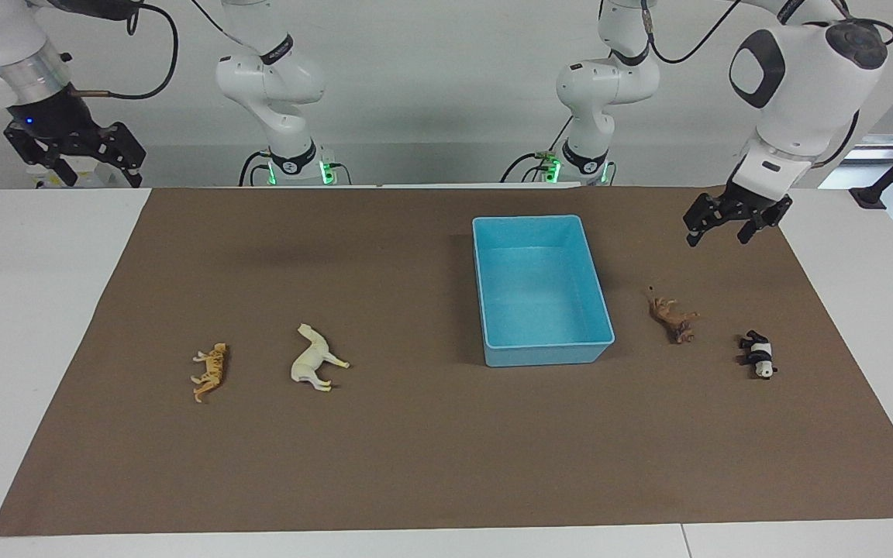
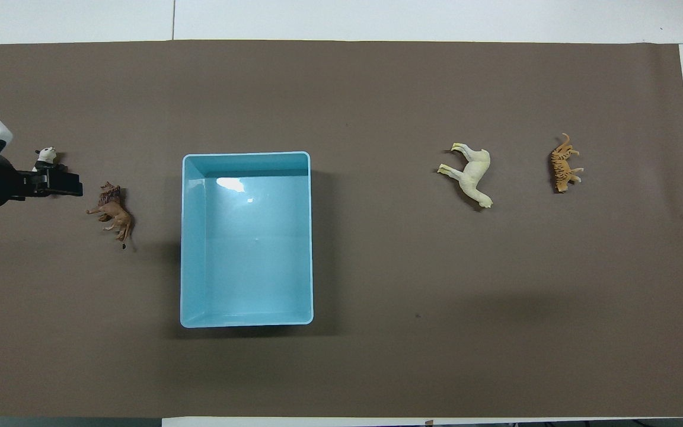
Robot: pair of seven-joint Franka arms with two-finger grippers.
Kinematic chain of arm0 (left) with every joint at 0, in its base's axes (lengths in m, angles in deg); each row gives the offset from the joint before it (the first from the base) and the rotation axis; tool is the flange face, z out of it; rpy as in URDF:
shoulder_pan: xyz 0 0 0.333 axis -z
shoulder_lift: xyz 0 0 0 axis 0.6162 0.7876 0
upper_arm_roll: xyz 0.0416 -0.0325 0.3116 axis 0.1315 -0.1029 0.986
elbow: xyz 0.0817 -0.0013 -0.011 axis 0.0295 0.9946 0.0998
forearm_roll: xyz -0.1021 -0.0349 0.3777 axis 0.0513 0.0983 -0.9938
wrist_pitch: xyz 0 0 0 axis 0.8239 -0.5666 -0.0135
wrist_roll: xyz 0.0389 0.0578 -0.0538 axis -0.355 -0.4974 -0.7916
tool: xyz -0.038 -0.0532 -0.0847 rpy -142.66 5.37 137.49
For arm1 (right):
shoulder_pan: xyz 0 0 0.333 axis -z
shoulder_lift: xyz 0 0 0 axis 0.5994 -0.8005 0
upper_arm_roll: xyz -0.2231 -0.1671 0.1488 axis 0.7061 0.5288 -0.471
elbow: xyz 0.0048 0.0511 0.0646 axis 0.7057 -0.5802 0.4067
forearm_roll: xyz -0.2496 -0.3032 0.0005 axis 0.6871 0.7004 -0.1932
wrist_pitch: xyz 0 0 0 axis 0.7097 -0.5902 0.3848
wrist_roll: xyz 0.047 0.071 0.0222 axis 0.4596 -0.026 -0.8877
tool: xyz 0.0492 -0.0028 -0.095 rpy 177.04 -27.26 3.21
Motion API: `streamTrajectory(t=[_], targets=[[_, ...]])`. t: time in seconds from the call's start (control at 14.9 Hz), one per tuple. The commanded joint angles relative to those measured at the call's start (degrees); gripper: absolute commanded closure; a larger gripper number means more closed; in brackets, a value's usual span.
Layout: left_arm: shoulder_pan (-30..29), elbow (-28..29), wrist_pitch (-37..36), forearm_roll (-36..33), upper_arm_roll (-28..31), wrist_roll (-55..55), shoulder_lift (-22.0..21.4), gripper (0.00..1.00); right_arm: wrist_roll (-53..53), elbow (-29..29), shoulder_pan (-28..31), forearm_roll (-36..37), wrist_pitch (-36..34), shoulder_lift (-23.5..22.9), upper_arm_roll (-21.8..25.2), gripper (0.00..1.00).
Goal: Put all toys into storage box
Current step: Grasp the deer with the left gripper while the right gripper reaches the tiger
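**Four toys on the mat, box empty, both end effectors released**

The storage box (image 1: 541,288), light blue and open-topped, sits on the brown mat (image 1: 415,449) that covers the surface (image 1: 28,310). Nothing lies in it. No brand, label or writing can be read on the box or the toys.

All four toys lie on their sides on the mat, outside the box. The lion (image 1: 673,317) and the panda (image 1: 758,355) are toward the left arm's end of the surface, the lion beside the box, the panda beside the lion and a little farther from the robots. The left end effector (image 1: 727,229) hangs in the air above the mat at that end, clear of both; in the overhead view (image 2: 57,182) it covers part of the panda (image 2: 45,156) and is just beside the lion (image 2: 111,209). Its fingers are spread and it grasps nothing.

The horse (image 1: 315,359) and the tiger (image 1: 211,371) lie toward the right arm's end, well apart from the box, the tiger beside the horse. The right end effector (image 1: 94,161) waits raised over the surface's corner just off the mat, well apart from both, released and empty.
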Motion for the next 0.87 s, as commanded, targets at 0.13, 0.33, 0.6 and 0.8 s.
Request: streamTrajectory(t=[0.13, 0.33, 0.6, 0.8], targets=[[-2.6, 4.5, 10.3, 0.9, 0.1, -4.3, 6.4, 0.0, -1.1, -4.4, 1.8, 0.5, 3.6, 2.4, -0.3, 0.0], [-5.2, 9.0, 18.8, 0.5, 0.1, -6.0, 8.4, 0.0, -0.3, -14.4, 1.0, 0.5, 12.9, 4.1, -0.7, 0.0], [-4.1, 8.9, 21.8, 0.3, 0.1, -6.8, 12.5, 0.0, 3.7, -21.8, -2.1, -0.8, 23.6, 0.4, -0.9, 0.0], [-2.2, 8.7, 24.5, 0.0, 0.2, -9.5, 15.5, 0.0, 4.9, -22.3, -2.6, -4.5, 31.3, -6.4, -1.0, 0.0]])
